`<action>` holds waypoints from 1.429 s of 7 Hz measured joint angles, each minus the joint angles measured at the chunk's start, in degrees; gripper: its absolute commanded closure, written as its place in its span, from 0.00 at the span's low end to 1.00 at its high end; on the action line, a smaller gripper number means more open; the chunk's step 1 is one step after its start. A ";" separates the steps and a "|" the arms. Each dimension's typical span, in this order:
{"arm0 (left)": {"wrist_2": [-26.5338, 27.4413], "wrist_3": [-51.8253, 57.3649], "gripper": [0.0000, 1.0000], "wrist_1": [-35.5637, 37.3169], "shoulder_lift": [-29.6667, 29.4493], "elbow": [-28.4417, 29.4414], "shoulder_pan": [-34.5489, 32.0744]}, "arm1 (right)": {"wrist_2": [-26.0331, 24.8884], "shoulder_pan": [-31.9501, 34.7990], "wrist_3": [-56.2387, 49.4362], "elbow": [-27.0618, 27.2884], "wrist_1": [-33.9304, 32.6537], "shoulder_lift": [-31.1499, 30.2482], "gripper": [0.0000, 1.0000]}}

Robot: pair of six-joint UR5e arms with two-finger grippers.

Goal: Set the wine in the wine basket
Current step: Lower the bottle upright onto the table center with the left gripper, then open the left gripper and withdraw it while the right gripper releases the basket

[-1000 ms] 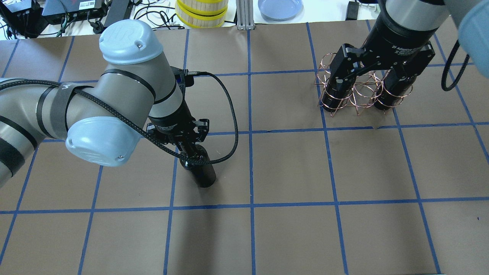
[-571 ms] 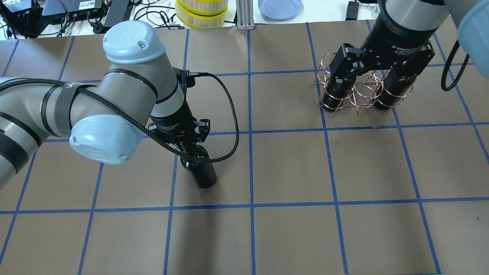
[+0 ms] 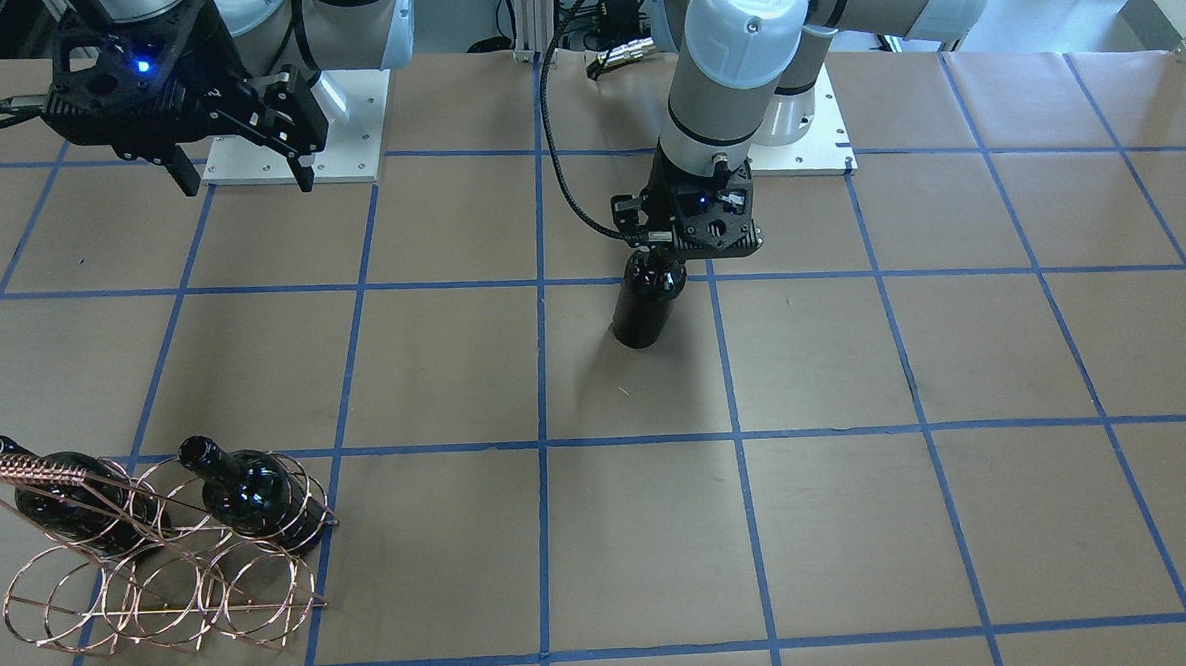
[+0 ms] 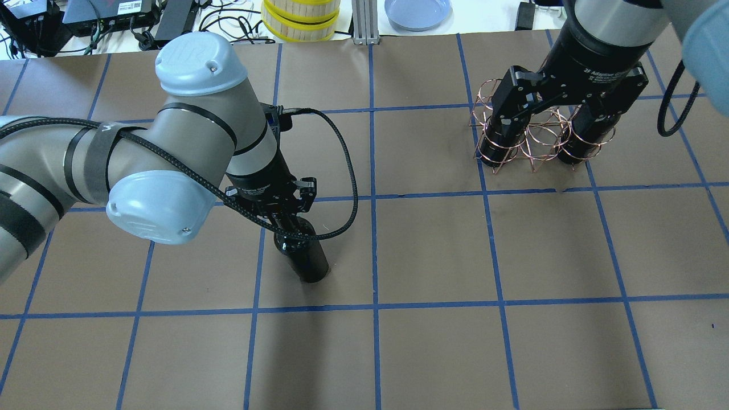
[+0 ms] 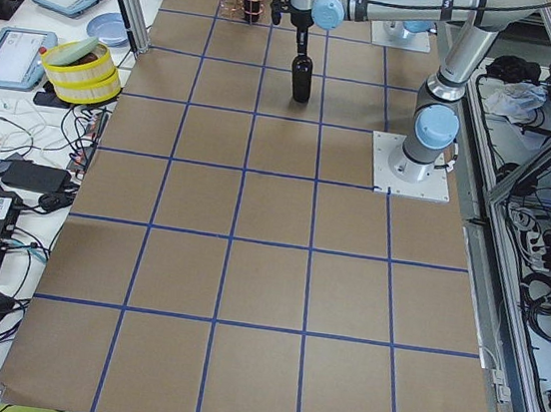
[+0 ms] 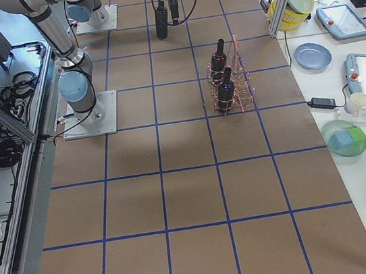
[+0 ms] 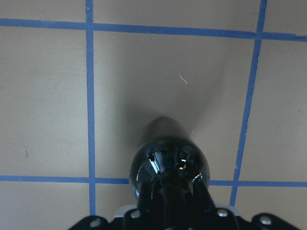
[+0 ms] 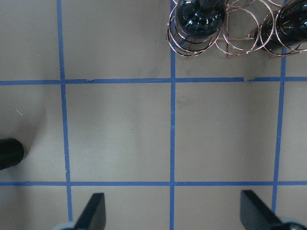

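My left gripper [image 4: 286, 215] is shut on the neck of a near-black wine bottle [image 4: 304, 259]. It holds the bottle upright at or just above the table, left of centre; it also shows in the front view [image 3: 645, 309] and the left wrist view [image 7: 169, 165]. The copper wire basket [image 4: 540, 149] stands at the far right and holds two look-alike bottles [image 3: 60, 501] [image 3: 255, 498] in its outer hoops; the middle hoops [image 3: 168, 582] are empty. My right gripper [image 4: 549, 122] hangs open and empty high above bare table on my side of the basket, with wide-spread fingertips [image 8: 93, 211].
Beyond the table's far edge are a stack of yellow-rimmed round containers [image 4: 300, 20], a blue plate [image 4: 417, 11], an aluminium post [image 4: 364, 23] and cables. Brown paper with a blue tape grid [image 4: 433, 250] lies between the bottle and the basket.
My left arm has shifted a little to the right in the overhead view, carrying the bottle with it. The right arm and the basket have not moved.
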 measured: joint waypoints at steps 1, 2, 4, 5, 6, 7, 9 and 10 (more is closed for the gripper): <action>0.06 0.04 0.98 0.00 -0.01 -0.02 0.01 | -0.01 0.00 -0.12 0.00 0.03 0.00 0.00; 0.13 0.11 0.68 -0.02 -0.01 -0.05 0.02 | 0.01 0.00 -0.22 0.00 0.02 0.00 0.00; 0.37 0.31 0.64 -0.96 -0.06 -0.05 0.02 | 0.17 -0.06 -0.30 -0.02 -0.17 -0.01 0.00; 0.41 0.27 0.64 -1.48 -0.07 -0.04 0.02 | 0.39 -0.22 -0.42 -0.05 -0.28 -0.01 0.00; 0.44 0.23 0.64 -1.81 -0.09 -0.04 0.02 | 0.57 -0.35 -0.42 -0.08 -0.30 -0.02 0.00; 0.45 0.22 0.63 -1.95 -0.08 -0.05 0.02 | 0.71 -0.40 -0.42 -0.08 -0.28 -0.03 0.00; 0.51 0.36 0.40 -2.02 -0.03 -0.05 0.02 | 0.85 -0.39 -0.20 -0.09 -0.35 -0.04 0.00; 0.53 0.51 0.28 -2.02 -0.03 0.01 0.03 | 0.91 -0.37 -0.16 -0.09 -0.40 -0.04 0.00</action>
